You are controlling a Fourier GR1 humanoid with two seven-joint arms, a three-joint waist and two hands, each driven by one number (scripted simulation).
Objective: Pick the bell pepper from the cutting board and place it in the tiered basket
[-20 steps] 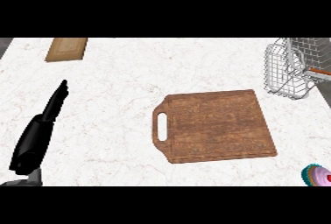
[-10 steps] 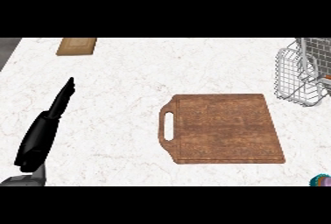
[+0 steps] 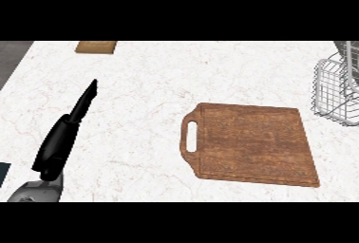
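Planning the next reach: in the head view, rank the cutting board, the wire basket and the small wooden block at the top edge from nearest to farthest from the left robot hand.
1. Wooden block: at the counter's far edge, just beyond the left robot hand's fingertips.
2. Cutting board: to the hand's right, handle slot facing it; close to the block's distance, so ranks 1 and 2 are nearly tied.
3. Wire basket: far right edge, clearly farthest.

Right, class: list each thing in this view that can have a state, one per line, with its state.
Cutting board: lying flat on the counter, nothing on it, handle slot to the left.
Wire basket: upright at the right edge, partly cut off.
Left hand: open, fingers straight, holding nothing.
Right hand: not in view.
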